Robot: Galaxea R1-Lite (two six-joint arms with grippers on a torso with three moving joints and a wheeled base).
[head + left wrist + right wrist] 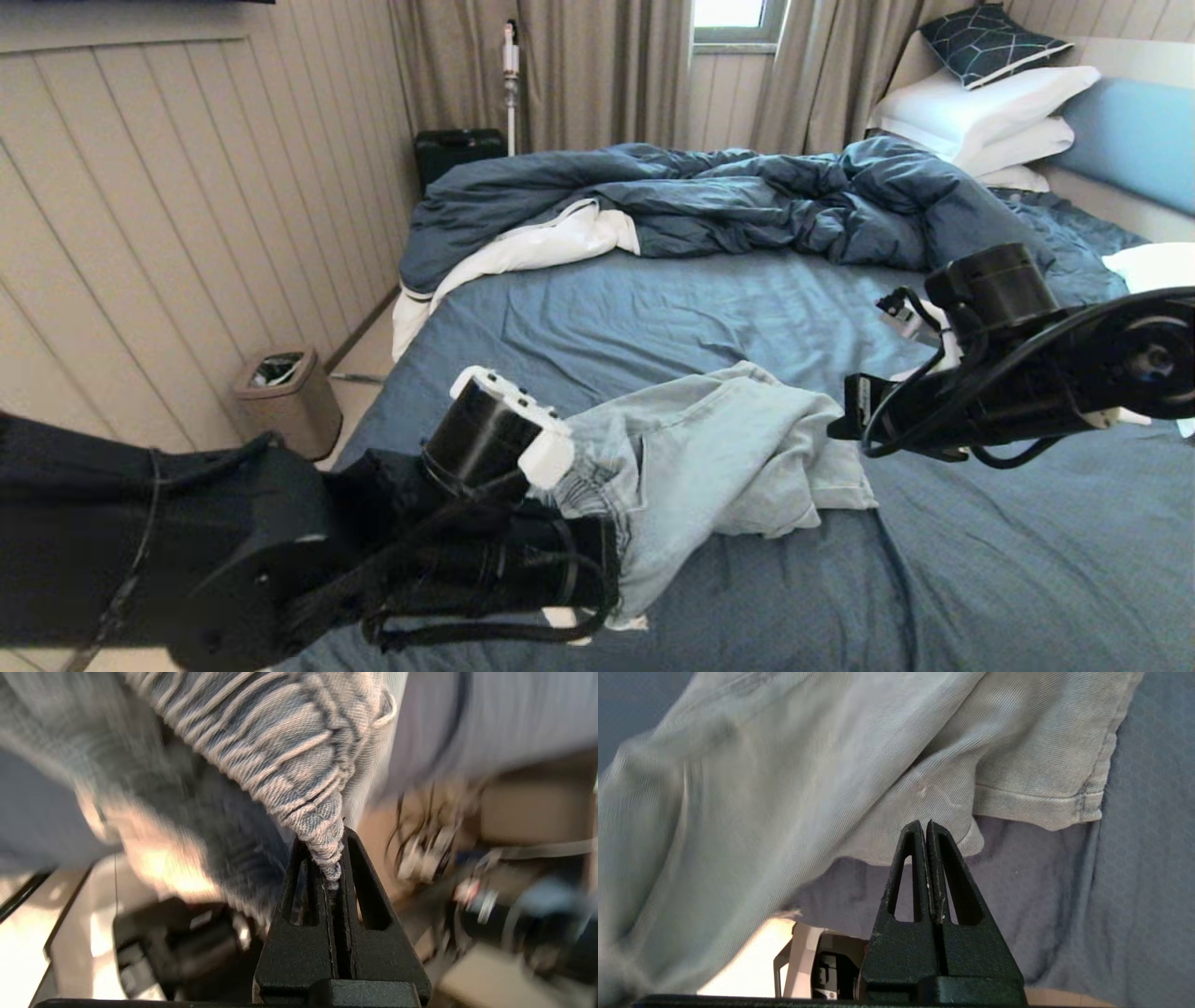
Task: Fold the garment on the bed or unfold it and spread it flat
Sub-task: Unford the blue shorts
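The garment [719, 448], pale blue denim shorts, lies bunched on the near part of the bed [653, 317], with one side raised. My left gripper [586, 499] is shut on its gathered waistband. In the left wrist view the gripper [329, 851] pinches a tapering fold of the garment [289, 742] between its jaws. My right gripper [834, 431] hovers at the shorts' right edge. In the right wrist view it [924, 823] is shut with nothing between its jaws, its tips just in front of a hemmed leg of the garment [831, 765] above the sheet [1134, 858].
A rumpled dark blue duvet [747, 196] covers the far half of the bed. White pillows [990, 112] and the blue headboard [1134, 135] are at the far right. A waste bin [285, 397] stands on the floor to the left, by the panelled wall.
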